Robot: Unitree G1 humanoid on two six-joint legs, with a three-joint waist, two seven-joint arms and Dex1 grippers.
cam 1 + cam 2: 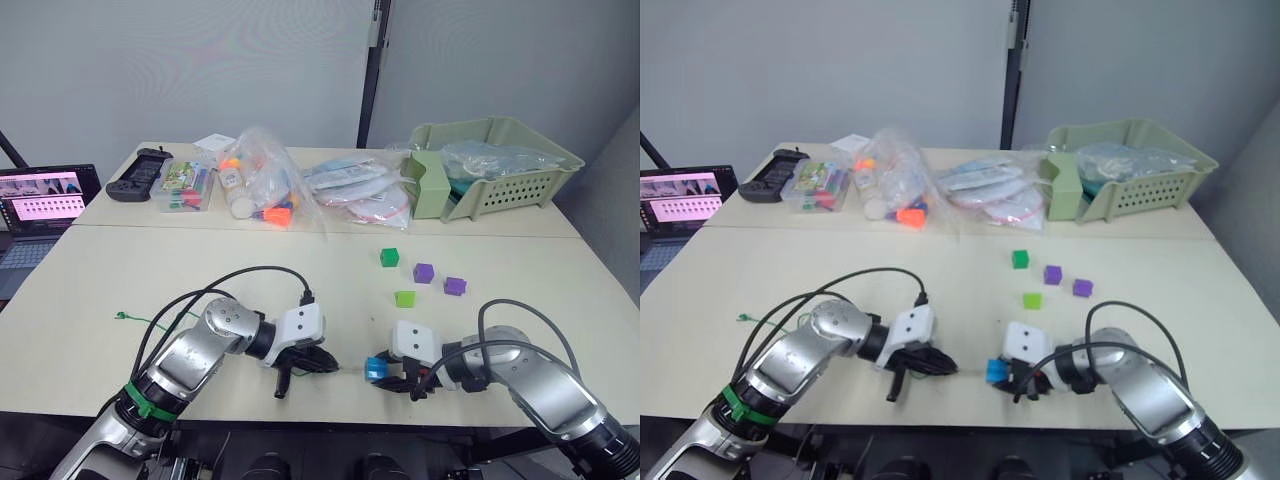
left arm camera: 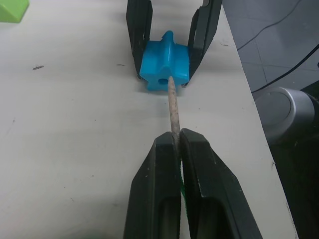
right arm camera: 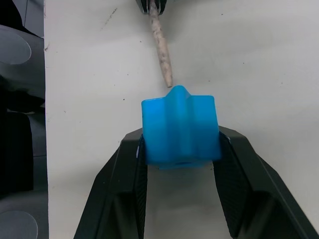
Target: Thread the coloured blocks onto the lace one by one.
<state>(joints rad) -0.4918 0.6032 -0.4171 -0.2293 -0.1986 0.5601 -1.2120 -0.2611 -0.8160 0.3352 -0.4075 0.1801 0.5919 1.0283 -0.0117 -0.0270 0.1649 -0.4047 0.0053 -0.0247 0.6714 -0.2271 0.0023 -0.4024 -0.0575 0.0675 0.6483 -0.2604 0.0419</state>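
- The lace (image 2: pixel 173 107) lies low over the tabletop (image 1: pixel 300 290) near its front edge; its stiff pale tip meets the blue block (image 2: pixel 165 62) right beside the hole in the block's face.
- The left gripper (image 2: pixel 178 144) has its fingers pinched together on the tip, with green string trailing behind.
- The right gripper (image 3: pixel 179 149) has its fingers clamped on the blue block's sides.
- Farther back lie two green blocks (image 1: pixel 389 257) and two purple blocks (image 1: pixel 423 272), loose and apart.
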